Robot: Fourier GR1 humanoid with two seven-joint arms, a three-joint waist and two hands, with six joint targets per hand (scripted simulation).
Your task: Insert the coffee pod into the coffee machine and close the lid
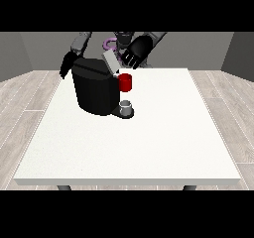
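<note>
- My robot hand at the view's right (136, 52) is up behind the machine (95, 86), fingers curled, just beside the raised grey lid (111, 62); can't tell if it touches it.
- My robot hand at the view's left (66, 65) hangs at the machine's far left edge, partly hidden; can't tell how its fingers lie.
- Lid is tilted up, open.
- Red thing at the machine (125, 82) sits on its front, under the lid.
- Small grey thing (126, 106) stands on the machine's base below the red one; can't tell if it's the pod.
- Machine stands on the table (149, 148), far-left part.
</note>
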